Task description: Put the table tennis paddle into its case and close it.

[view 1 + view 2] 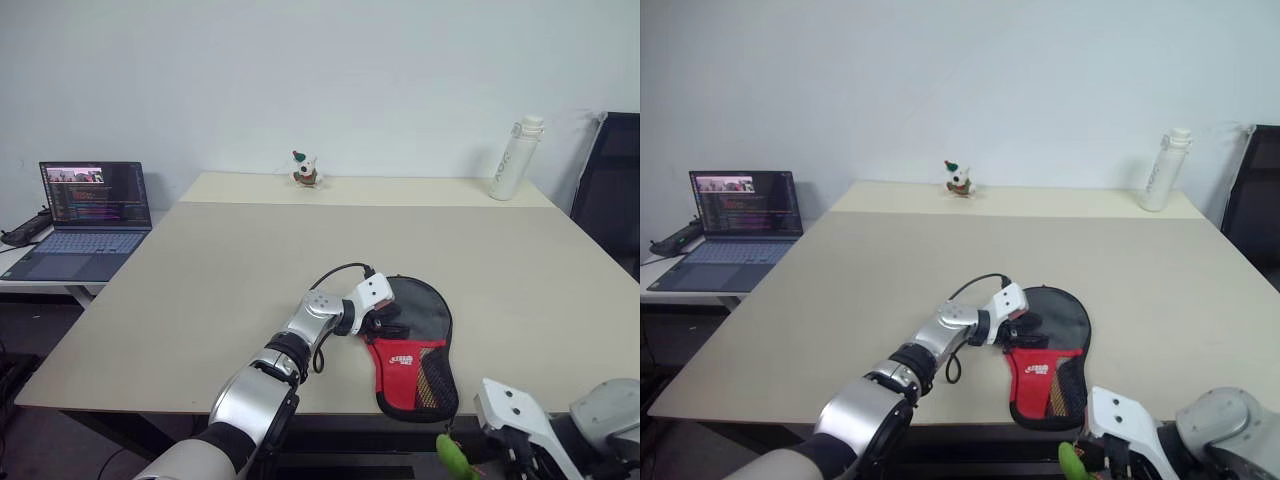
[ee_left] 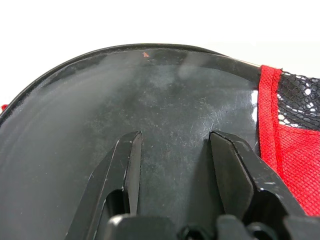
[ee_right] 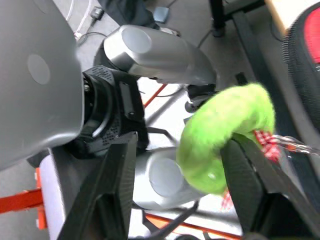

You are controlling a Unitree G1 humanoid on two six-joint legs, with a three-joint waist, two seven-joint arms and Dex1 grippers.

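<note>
right gripper (image 3: 177, 195) sits at near table edge (image 1: 130, 400), just off the case's handle end. fingers apart; fuzzy green pull tag (image 3: 225, 137) lies between them, touching one finger (image 3: 250, 185), not clamped. same tag hangs below the case's red end in head view.

case (image 1: 415, 345): soft, paddle-shaped, flat on table near the front edge, round end away from robot, narrow end toward it. round part black/grey and glossy; lower part red w/ white logo (image 1: 401, 360) and black mesh pocket (image 1: 432, 378). contents: cannot tell whether the table tennis paddle is inside; no blade or wooden handle distinguishable from the cover.

left gripper (image 2: 175, 165) rests on the case's round part, at its left side. fingers spread partway, tips down on the glossy black surface, nothing pinched between them. red seam and mesh sit just beside one finger (image 2: 235, 175).

rel. to case: white bottle (image 1: 516, 158) upright at far right of table, well apart. small figurine (image 1: 305, 171) at far edge, centre. open laptop (image 1: 88, 215) on a separate low surface, far left, screen lit.
</note>
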